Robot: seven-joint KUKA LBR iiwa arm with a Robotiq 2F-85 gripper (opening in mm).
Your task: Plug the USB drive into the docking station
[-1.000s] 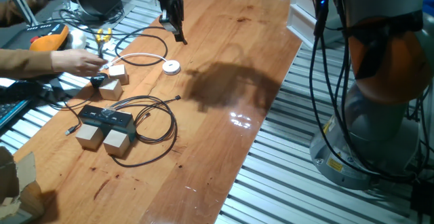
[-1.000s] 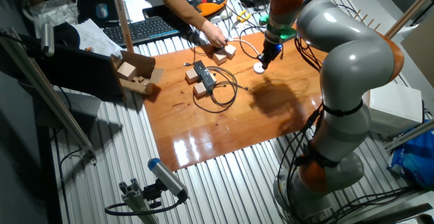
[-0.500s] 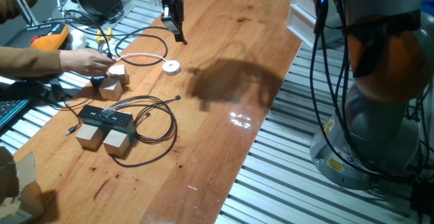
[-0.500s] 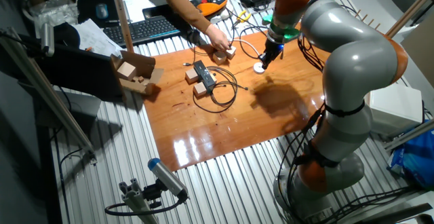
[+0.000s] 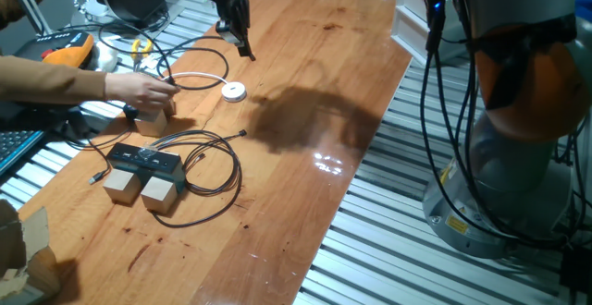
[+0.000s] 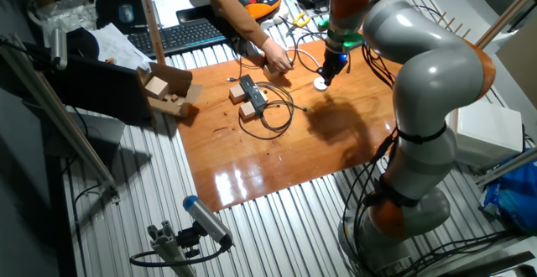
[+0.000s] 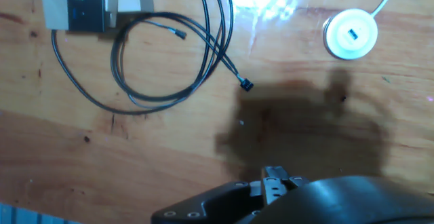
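The docking station (image 5: 143,160) is a flat black box on two pale wooden cubes, with thin black cables looped beside it; it also shows in the other fixed view (image 6: 252,92) and at the top left of the hand view (image 7: 85,7). My gripper (image 5: 246,48) hangs high over the far part of the table, well right of and beyond the docking station, and appears in the other fixed view (image 6: 327,69). Its jaws look shut. In the hand view they show at the bottom edge, with no USB drive between them.
A person's hand (image 5: 139,88) rests on two more wooden cubes (image 5: 153,120) behind the docking station. A white round puck (image 5: 234,91) on a white cable lies below my gripper. A loose cable plug (image 7: 246,84) lies on the wood. Tools and a keyboard (image 6: 180,35) lie past the table's far-left edge.
The person's hand has moved right, over the far wooden cubes. My gripper has stayed in nearly the same spot. The docking station has not moved.
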